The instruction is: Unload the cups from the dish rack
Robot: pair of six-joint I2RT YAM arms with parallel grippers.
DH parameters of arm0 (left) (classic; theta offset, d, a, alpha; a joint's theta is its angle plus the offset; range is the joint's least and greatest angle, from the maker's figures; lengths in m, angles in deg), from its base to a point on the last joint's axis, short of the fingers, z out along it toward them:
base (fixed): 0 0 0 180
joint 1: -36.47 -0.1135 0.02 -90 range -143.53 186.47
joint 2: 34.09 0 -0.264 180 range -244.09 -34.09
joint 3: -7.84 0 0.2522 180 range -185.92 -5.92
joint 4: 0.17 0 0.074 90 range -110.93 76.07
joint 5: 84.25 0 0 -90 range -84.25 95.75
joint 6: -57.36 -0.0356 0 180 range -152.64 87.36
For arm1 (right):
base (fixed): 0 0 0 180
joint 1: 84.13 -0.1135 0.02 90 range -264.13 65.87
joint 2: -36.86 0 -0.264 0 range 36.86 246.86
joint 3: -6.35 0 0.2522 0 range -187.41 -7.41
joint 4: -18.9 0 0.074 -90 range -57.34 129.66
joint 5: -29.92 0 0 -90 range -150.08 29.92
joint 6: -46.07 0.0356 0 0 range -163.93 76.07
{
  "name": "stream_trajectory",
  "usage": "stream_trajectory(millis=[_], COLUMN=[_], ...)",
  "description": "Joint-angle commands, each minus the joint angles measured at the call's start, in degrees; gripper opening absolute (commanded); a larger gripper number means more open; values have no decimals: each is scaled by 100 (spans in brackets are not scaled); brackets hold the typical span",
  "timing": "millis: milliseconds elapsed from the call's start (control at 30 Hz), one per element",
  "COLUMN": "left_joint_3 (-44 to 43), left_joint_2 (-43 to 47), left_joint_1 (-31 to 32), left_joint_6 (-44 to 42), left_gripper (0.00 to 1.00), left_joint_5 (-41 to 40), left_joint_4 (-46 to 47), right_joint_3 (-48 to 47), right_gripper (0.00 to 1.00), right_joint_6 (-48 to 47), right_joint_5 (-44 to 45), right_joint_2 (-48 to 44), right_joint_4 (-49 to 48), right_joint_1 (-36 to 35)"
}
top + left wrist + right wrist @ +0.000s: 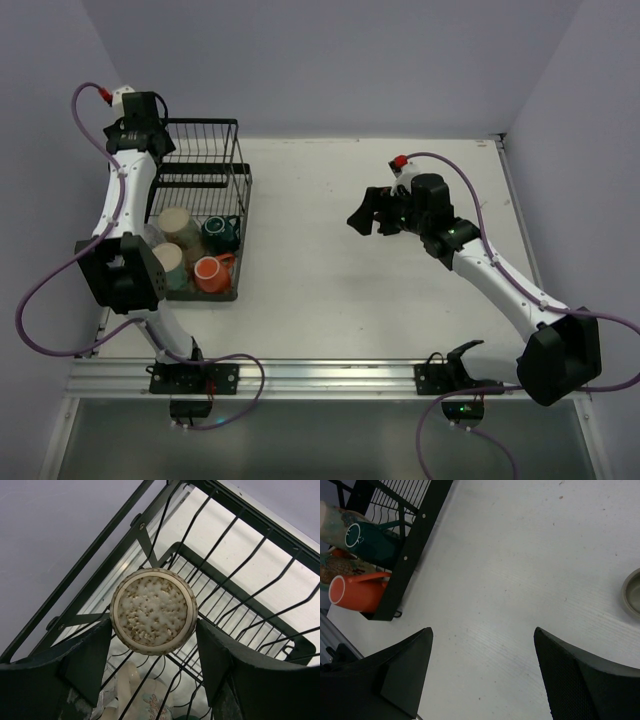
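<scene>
The black wire dish rack stands at the table's left. My left gripper is at its far left corner. In the left wrist view its fingertips are at both sides of a cream cup with a speckled base; my left gripper is closing on it. The rack's near end holds a teal cup, an orange cup and two beige cups. My right gripper hangs open over bare table at the middle. It is empty in the right wrist view.
The right wrist view shows the rack's corner with the teal cup and orange cup. A grey cup stands on the table at that view's right edge. Purple walls close in the left and back.
</scene>
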Motion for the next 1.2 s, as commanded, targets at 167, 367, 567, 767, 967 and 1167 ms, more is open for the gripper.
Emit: stream_trajectory(millis=[167,367,567,767,967,1167], left_joint_3=[334,483,598,729,888,1107], left_joint_2=[-22,57,417,1013,1419,2032], left_joint_1=[-58,-49,-49,-40,-40,-32], left_joint_6=[-198,-269,-260,-111,47,267], left_gripper=[73,57,36,27,27,25], left_joint_5=[-272,-263,0,772,1151,1660], left_joint_4=[491,640,833,1044,1194,1308], right_joint_3=[9,9,0,105,193,325], right_gripper=[84,84,84,84,84,84], right_joint_6=[7,7,24,59,95,209], right_joint_5=[-14,-14,-23,-5,21,-75], right_joint_2=[72,81,125,38,-77,-183], right_joint_4=[-222,-222,-231,-405,-564,-793], right_joint_1=[-3,5,-12,-74,-65,-74])
